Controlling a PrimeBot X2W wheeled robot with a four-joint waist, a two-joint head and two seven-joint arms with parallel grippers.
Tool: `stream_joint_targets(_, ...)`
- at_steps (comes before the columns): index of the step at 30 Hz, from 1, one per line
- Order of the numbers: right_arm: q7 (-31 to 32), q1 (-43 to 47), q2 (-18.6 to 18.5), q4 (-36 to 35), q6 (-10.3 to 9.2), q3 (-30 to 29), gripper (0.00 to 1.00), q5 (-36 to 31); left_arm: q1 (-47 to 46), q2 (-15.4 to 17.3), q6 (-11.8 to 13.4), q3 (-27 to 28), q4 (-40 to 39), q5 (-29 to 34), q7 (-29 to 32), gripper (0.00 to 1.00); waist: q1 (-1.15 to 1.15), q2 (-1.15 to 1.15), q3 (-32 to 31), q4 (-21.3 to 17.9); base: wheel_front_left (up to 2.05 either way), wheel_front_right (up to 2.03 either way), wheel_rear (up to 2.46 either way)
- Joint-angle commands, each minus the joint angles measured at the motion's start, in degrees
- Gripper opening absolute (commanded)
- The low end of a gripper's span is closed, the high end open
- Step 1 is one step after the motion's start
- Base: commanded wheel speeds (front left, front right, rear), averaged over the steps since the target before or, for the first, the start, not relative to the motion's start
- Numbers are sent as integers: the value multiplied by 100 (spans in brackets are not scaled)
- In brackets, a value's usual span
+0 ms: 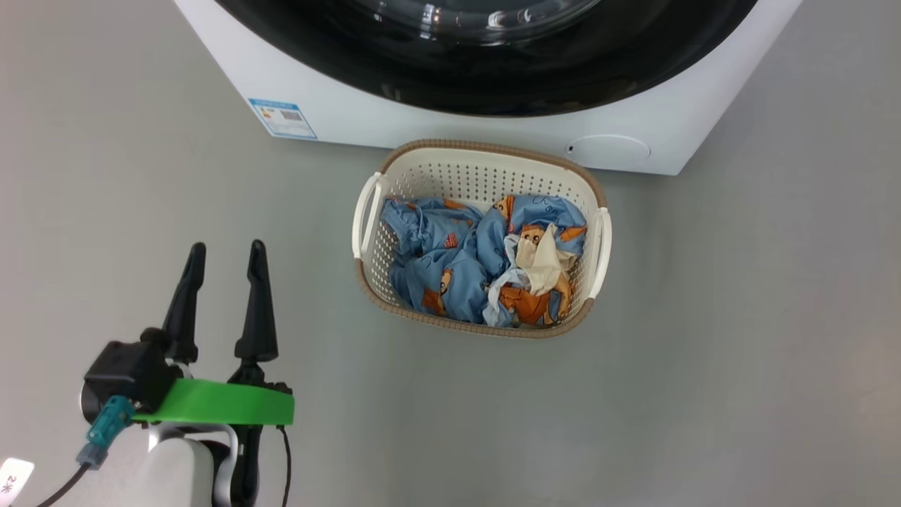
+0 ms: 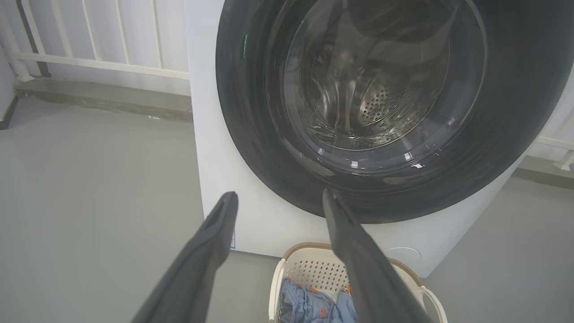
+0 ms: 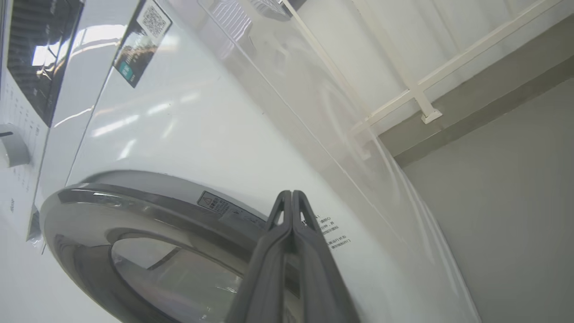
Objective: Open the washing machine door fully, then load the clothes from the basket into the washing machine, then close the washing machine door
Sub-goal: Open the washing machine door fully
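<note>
A: On the head camera, the washing machine (image 1: 436, 127) stands at the top with its white front facing us. Its door (image 1: 493, 84) lies flat against that front, shut, with the glossy black ring all round.

B: And right below it, there's the basket (image 1: 486, 151)! It stands on the grey floor (image 1: 739, 317) just before the machine, between the blue label (image 1: 281, 117) and the round cap (image 1: 609, 150). Its far rim is close to the machine's foot.

A: Loaded, too. The clothes (image 1: 450, 260) lie crumpled inside: blue fabric with orange figures, and a pale piece on top toward one end.

B: Now the left gripper (image 1: 227, 245), down in the lower left corner and well apart from the basket. Its fingers are spread wide with nothing between them. A green band (image 1: 218, 403) wraps the wrist behind it.

A: Its own wrist camera agrees. The two dark fingers are parted and point at the lower part of the door. The steel drum (image 2: 381, 105) shimmers through the glass, and a white railing (image 2: 89, 63) runs behind the machine.

B: And the right gripper (image 3: 291, 194)?

A: Its fingers are pressed tight together and hold nothing. On its wrist camera the tips show against the white front, just past the door's ring. Whether they touch the panel, I can't tell.
</note>
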Motion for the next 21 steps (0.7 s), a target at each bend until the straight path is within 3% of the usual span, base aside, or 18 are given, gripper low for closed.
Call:
stream_joint_targets(1, 123, -155, -123, -115, 26, 44, 0, 259, -131, 91, -23, 151, -115, 4, -52, 100, 0, 0, 122, 40, 0, 0, 0)
stream_joint_targets(11, 1358, -876, -271, 86, 26, 83, 0, 1552, -277, 91, -26, 103, -176, -63, -52, 100, 0, 0, 444, 169, 0, 0, 0)
stream_joint_targets(21, 2275, -1473, -387, 285, 26, 220, 0, 1960, -336, 91, -28, 86, -314, -134, -52, 100, 0, 0, 670, 299, 0, 0, 0)
